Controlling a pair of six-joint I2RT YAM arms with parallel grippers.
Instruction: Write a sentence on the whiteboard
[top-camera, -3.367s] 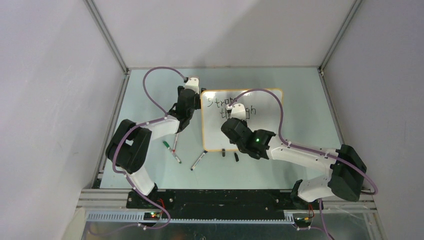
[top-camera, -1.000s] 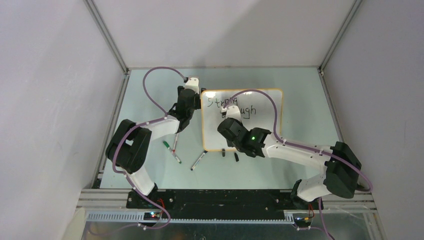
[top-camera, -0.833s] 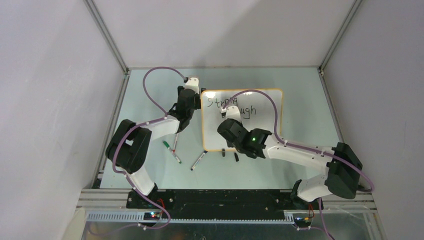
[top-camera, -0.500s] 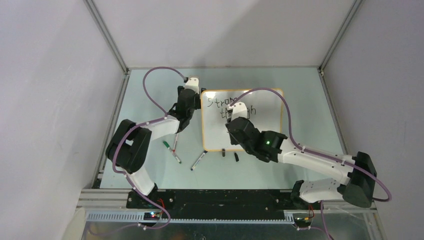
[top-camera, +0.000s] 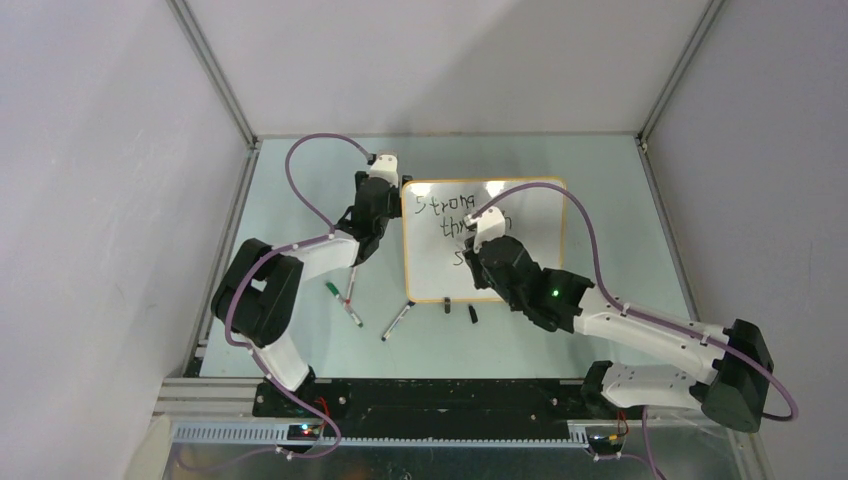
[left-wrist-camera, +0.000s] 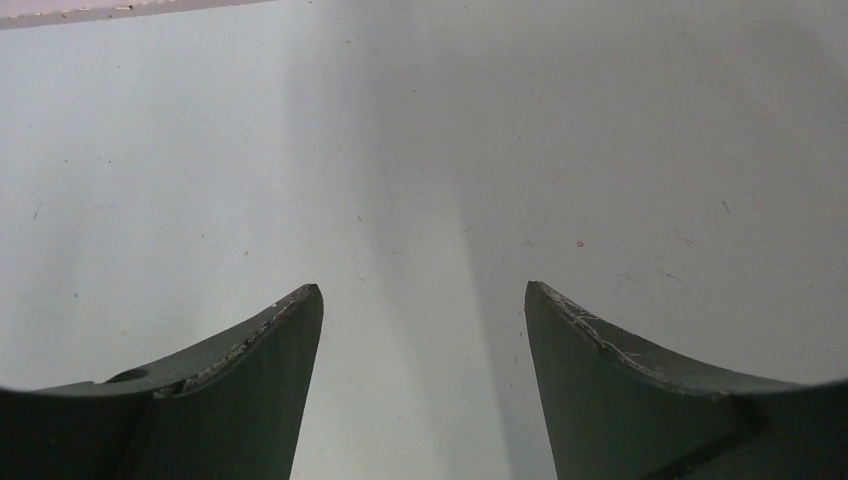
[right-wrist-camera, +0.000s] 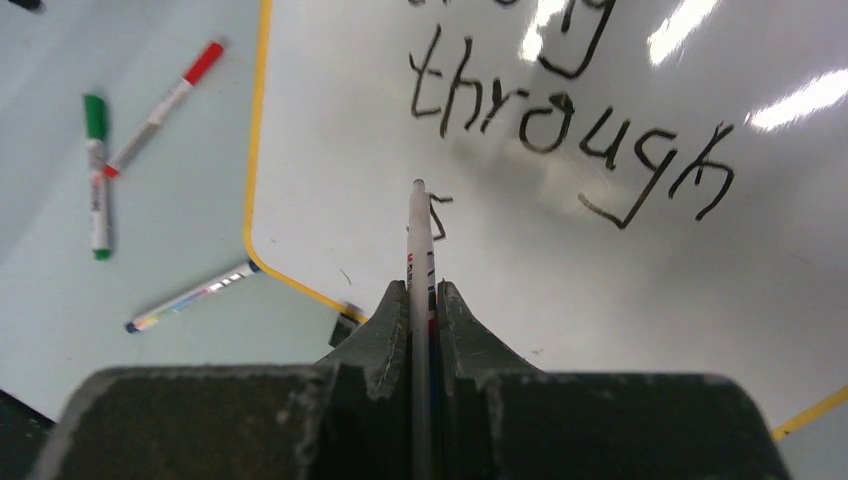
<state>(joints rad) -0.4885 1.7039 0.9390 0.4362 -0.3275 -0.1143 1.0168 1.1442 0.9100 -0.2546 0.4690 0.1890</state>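
The whiteboard (top-camera: 535, 215) lies flat on the table, white with a yellow rim. The sentence (top-camera: 440, 205) reads "Strong" on its top line, with "through" (right-wrist-camera: 560, 140) below it. A small "s" (right-wrist-camera: 438, 215) begins a third line. My right gripper (top-camera: 472, 258) (right-wrist-camera: 422, 290) is shut on a thin white marker (right-wrist-camera: 418, 240), whose tip sits just left of that "s". My left gripper (top-camera: 390, 195) (left-wrist-camera: 422, 292) hangs open beside the board's left edge, with only bare table between its fingers.
Loose markers lie left of the board: a green one (right-wrist-camera: 96, 180), a red-capped one (right-wrist-camera: 165, 95) and a blue-tipped one (right-wrist-camera: 190, 298). A black cap (top-camera: 473, 314) lies in front of the board. Grey walls close in the table on three sides.
My right arm has raised the marker a little, and an "s" now shows on the third line. The left arm has not moved.
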